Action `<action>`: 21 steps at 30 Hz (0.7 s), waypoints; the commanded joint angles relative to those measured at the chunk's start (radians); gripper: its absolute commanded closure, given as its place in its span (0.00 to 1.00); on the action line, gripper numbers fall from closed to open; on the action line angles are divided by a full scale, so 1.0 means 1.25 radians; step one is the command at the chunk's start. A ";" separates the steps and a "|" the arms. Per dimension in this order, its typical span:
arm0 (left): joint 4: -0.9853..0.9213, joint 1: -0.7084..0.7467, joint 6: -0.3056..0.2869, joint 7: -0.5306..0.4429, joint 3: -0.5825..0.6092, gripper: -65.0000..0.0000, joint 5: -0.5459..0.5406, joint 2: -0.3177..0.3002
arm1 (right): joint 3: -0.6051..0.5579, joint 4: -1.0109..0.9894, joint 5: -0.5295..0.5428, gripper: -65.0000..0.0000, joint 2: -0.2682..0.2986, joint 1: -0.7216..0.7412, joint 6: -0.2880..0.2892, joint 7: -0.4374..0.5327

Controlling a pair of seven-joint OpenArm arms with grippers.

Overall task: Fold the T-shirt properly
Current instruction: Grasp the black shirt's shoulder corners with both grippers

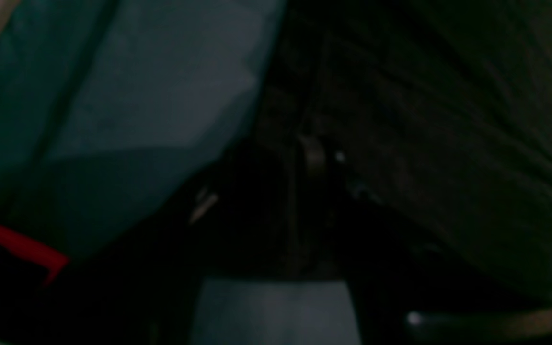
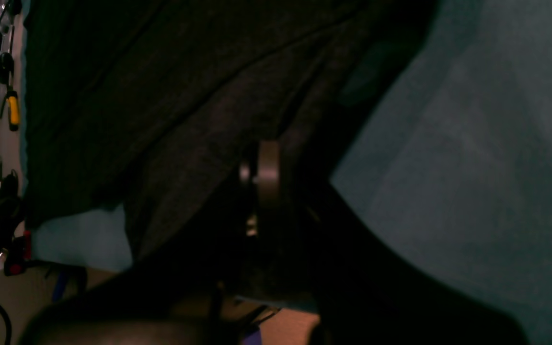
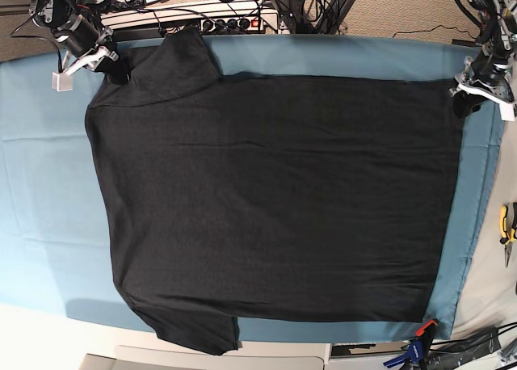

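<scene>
Seen whole only from the base view: black T-shirt [image 3: 275,200] spread flat, plain side up, on the teal table cloth [image 3: 44,192], covering most of it. Long axis running left to right across that view, shoulders and sleeves toward the left, straight hem toward the right. One sleeve [image 3: 182,51] reaching the far edge of the cloth at upper left, the other sleeve [image 3: 198,330] hanging toward the near edge at lower left.

Right gripper [image 3: 109,63] at the far left corner, on the shoulder fabric beside the upper sleeve. Left gripper [image 3: 468,95] at the far right corner, at the hem's upper end.

Up close in the right wrist view: fingers together, clamped on a fold of the dark shirt [image 2: 161,105], teal cloth [image 2: 472,167] to the right, tools [image 2: 12,110] lying on the table at far left. Left wrist view very dark and blurred: black fabric [image 1: 448,143] filling the right half, teal cloth [image 1: 137,120] on the left, a red clamp [image 1: 17,249] at lower left; cannot tell whether those jaws are apart or pinching cloth.

Wide bare teal strip along the left side of the base view; narrow strips along the far, near and right edges. Cables and a power strip [image 3: 210,18] behind the far edge; pliers [image 3: 507,229] and clamps [image 3: 416,350] off the right and near-right corner.
</scene>
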 commanded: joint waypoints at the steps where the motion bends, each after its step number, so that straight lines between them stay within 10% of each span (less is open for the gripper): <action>1: 0.012 0.005 -0.018 -0.006 -0.005 0.71 -0.016 -0.017 | -0.006 -0.006 -0.080 1.00 0.002 -0.016 -0.031 -0.069; 21: 0.011 0.072 -0.016 -0.007 -0.005 0.71 0.005 -0.058 | -0.006 -0.006 -0.076 1.00 0.002 -0.011 -0.028 -0.066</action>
